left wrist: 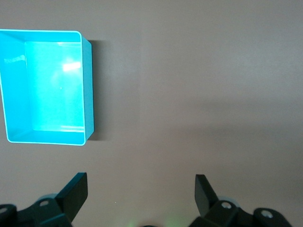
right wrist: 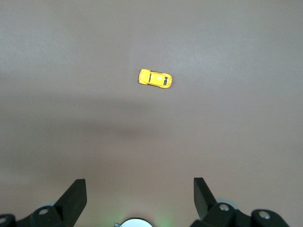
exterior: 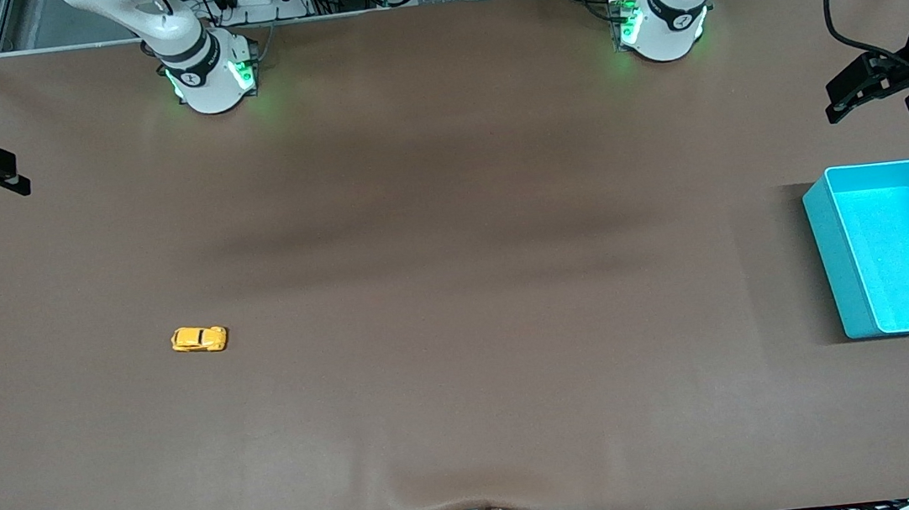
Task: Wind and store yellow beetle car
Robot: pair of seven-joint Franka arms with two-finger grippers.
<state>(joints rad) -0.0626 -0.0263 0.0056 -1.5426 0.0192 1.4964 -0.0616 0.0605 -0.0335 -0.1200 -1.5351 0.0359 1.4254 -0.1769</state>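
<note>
Yellow and glossy, the rounded car [exterior: 199,339] sits on the brown table [exterior: 469,389] toward the right arm's end, well apart from the smooth, boxy teal bin [exterior: 826,250] at the left arm's end. Both the right gripper [right wrist: 138,194] and left gripper [left wrist: 141,191] hang wide open and empty. Being tiny and curved, the car could likely squirt from the fingers or roll away.

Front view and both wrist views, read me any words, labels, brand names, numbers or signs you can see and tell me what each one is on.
No readable text in any view.
yellow beetle car: no lettering visible.
teal bin: plain walls, no label.
Round marks on the arm bases: too small to read.
left gripper and right gripper: open, unmarked.
</note>
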